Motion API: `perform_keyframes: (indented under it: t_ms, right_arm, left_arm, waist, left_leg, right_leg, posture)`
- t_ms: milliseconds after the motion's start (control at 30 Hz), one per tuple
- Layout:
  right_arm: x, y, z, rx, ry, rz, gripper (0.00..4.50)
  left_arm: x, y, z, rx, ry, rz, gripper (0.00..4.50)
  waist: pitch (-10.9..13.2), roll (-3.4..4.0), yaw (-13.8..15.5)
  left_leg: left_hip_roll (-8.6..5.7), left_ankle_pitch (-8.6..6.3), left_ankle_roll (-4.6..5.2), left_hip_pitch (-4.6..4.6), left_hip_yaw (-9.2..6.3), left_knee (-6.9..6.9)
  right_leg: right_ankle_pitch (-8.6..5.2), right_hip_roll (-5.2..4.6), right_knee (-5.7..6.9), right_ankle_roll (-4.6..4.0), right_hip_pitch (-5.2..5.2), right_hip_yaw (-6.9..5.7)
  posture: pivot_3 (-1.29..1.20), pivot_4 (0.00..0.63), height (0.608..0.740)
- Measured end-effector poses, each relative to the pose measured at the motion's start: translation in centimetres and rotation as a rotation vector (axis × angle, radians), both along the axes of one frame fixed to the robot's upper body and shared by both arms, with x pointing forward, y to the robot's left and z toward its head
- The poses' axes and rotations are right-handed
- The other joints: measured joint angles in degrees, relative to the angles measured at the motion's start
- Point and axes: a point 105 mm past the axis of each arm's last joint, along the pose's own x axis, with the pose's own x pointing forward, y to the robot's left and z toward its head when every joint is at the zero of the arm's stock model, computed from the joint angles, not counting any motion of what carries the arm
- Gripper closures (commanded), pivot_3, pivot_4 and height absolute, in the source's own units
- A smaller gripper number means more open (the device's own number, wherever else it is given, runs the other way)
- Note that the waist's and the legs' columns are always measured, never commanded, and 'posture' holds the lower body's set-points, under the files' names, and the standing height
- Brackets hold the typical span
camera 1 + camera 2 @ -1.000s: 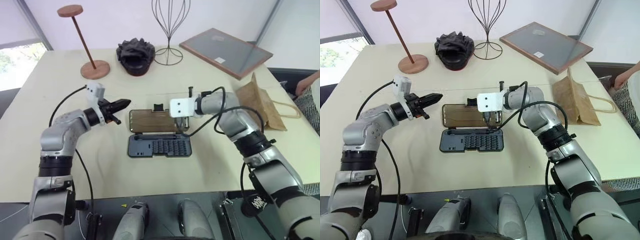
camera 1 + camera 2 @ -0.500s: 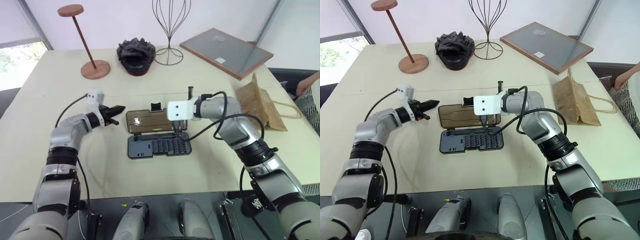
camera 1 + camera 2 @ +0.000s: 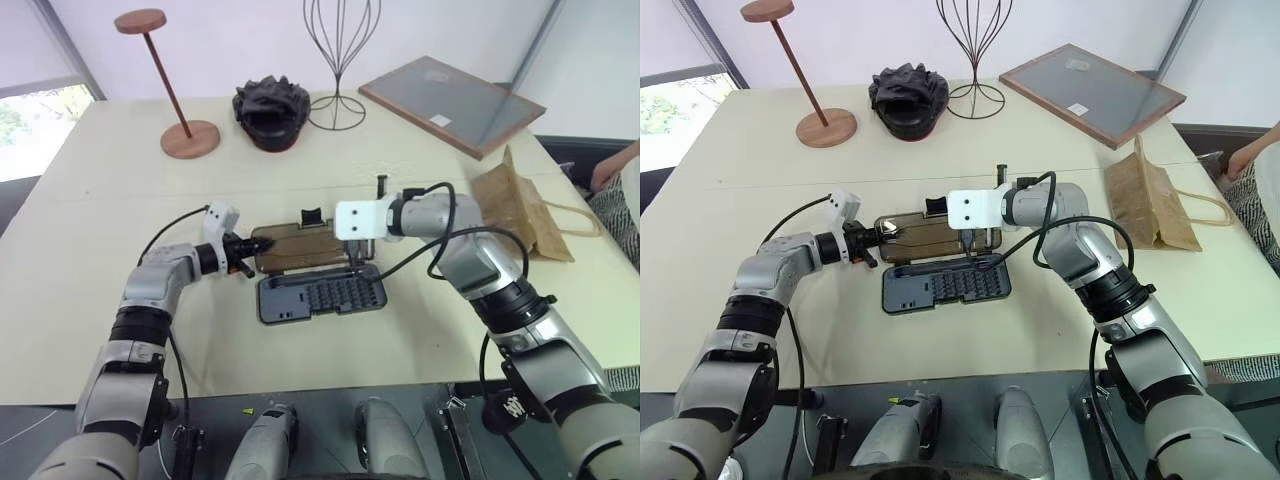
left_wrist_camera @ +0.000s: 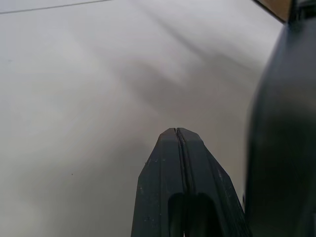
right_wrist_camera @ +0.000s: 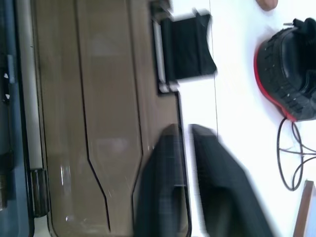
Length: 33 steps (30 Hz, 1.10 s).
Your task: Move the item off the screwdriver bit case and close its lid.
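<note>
Left eye view shows the screwdriver bit case (image 3: 320, 295) lying open mid-surface, its lid (image 3: 308, 246) flat behind the tray, while the paper bag (image 3: 520, 208) already rests well apart at our right. We judge the lid light, stiff and slick, best taken at the far edge beside the latch tab (image 3: 315, 214). Our right jaws (image 5: 185, 148) stand narrowly parted over that edge; our left jaws (image 4: 176, 132) are pressed together at the lid's left end.

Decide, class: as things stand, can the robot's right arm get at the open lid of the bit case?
Probably yes. The right gripper hangs right over the lid, its fingers slightly apart astride the lid's far edge. The paper bag lies off to the side on the table, so nothing blocks the way.
</note>
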Motion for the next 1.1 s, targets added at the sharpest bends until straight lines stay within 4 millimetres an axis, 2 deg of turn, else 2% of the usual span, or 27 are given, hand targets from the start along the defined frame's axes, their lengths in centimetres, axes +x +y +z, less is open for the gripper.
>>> perform_keyframes:
  t_ms: [167, 300, 433, 500, 600, 700, 767, 900, 1100]
  right_arm:
    - [0.0, -0.3, -0.2, 0.006, 0.033, -0.014, 0.11]
    - [-0.2, -1.5, -0.3, 0.000, 0.108, -0.032, 0.04]
    - [-1.1, -2.9, 1.6, 0.083, 0.211, -0.054, 0.04]
    - [-1.7, -4.4, 2.9, 0.103, 0.235, -0.070, 0.04]
    - [-3.4, -7.9, 4.2, 0.127, 0.271, -0.110, 0.04]
    - [-5.1, -10.8, 3.2, 0.129, 0.340, -0.168, 0.04]
    - [-5.9, -11.9, 2.1, 0.128, 0.374, -0.208, 0.04]
    - [-6.5, -12.6, 1.4, 0.154, 0.381, -0.259, 0.04]
    - [-6.9, -12.0, 1.5, 0.206, 0.360, -0.280, 0.04]
  left_arm:
    - [0.0, -0.1, 0.3, 0.004, -0.013, -0.008, 4.50]
    - [0.0, -0.1, 0.3, 0.008, -0.014, -0.010, 4.50]
    - [-0.1, -0.3, 0.5, 0.011, -0.027, -0.020, 4.50]
    - [-0.4, -0.2, 1.0, 0.020, -0.047, -0.035, 4.50]
    - [-1.3, 0.1, 1.4, 0.039, -0.068, -0.062, 4.50]
    - [-2.3, 0.6, 1.2, 0.062, -0.051, -0.081, 4.50]
    - [-3.1, 0.4, 1.6, 0.058, -0.049, -0.110, 4.50]
    - [-4.9, 0.2, 2.6, 0.072, -0.052, -0.194, 4.50]
    - [-6.5, -0.6, 3.3, 0.080, -0.031, -0.281, 4.50]
  waist:
    - [0.00, 0.00, 0.03]
    - [0.00, 0.00, 0.03]
    - [0.00, 0.00, 0.08]
    - [0.01, -0.01, 0.14]
    - [0.01, -0.01, 0.52]
    - [0.01, -0.02, 0.82]
    - [0.01, -0.01, 0.80]
    - [0.02, 0.00, 0.56]
    - [0.02, -0.01, 1.38]
  left_leg:
    - [0.00, 0.00, 0.00, 0.00, 0.00, 0.00]
    - [0.00, 0.00, 0.00, 0.00, 0.00, 0.01]
    - [0.04, -0.01, 0.01, -0.04, -0.01, 0.01]
    - [0.05, -0.02, 0.03, -0.08, -0.01, 0.02]
    - [0.08, -0.06, 0.10, -0.14, -0.02, 0.02]
    - [0.09, -0.08, 0.14, -0.15, 0.05, 0.04]
    - [0.12, -0.08, 0.14, -0.14, 0.10, 0.05]
    - [0.18, -0.09, 0.14, -0.13, 0.18, 0.03]
    - [0.19, -0.09, 0.15, -0.17, 0.20, 0.05]
  right_leg:
    - [0.00, 0.00, 0.00, 0.00, 0.00, 0.00]
    - [0.00, 0.00, 0.00, 0.00, 0.00, 0.00]
    - [0.00, 0.00, -0.02, 0.00, 0.00, -0.01]
    - [0.00, -0.01, -0.07, 0.01, 0.00, -0.03]
    - [-0.01, -0.02, -0.15, 0.02, 0.00, -0.05]
    - [-0.01, -0.04, -0.18, 0.03, 0.00, -0.05]
    - [-0.01, -0.04, -0.16, 0.03, -0.01, -0.03]
    - [-0.02, -0.04, -0.15, 0.02, -0.03, 0.00]
    - [-0.02, -0.05, -0.19, 0.02, -0.03, 0.00]
  posture:
    - [0.00, 0.150, 0.734]
    - [0.00, 0.150, 0.734]
    - [0.00, 0.150, 0.734]
    - [0.00, 0.150, 0.734]
    - [0.00, 0.150, 0.734]
    - [0.00, 0.150, 0.734]
    - [0.00, 0.150, 0.734]
    - [0.00, 0.150, 0.734]
    - [0.00, 0.150, 0.734]
